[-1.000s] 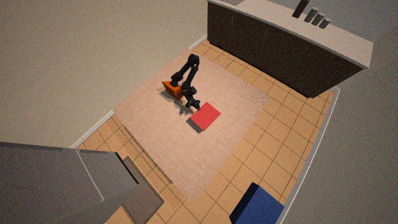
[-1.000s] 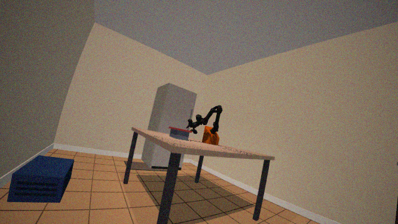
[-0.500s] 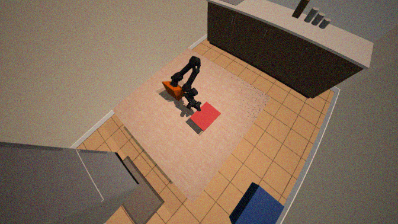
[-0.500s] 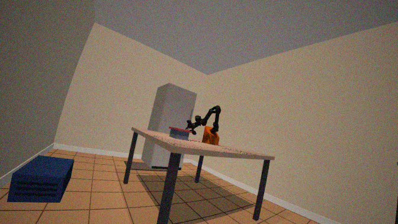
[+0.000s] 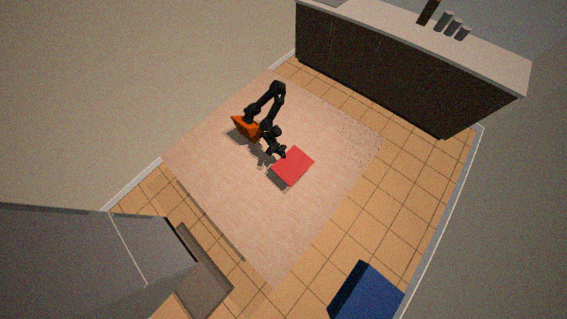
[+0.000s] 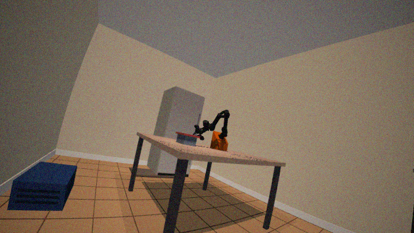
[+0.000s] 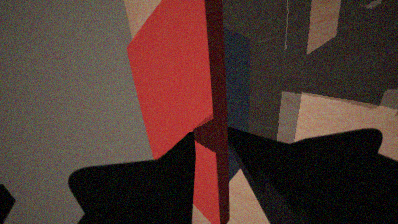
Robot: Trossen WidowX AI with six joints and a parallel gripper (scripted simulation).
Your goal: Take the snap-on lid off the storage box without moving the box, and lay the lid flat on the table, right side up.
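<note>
On the table [image 5: 236, 211] the storage box [image 6: 186, 140] stands under its lid [image 5: 293, 164]. The gripper [image 5: 282, 153] pinches the lid's near edge, between the box and the arm's base [image 5: 246, 127].

Black arm [image 6: 217, 121] on orange base [image 6: 219, 142], gripper [image 6: 199, 133] clamped on red lid [image 6: 188, 134], wooden table [image 6: 246, 158], blue crate [image 6: 43, 185]
</note>
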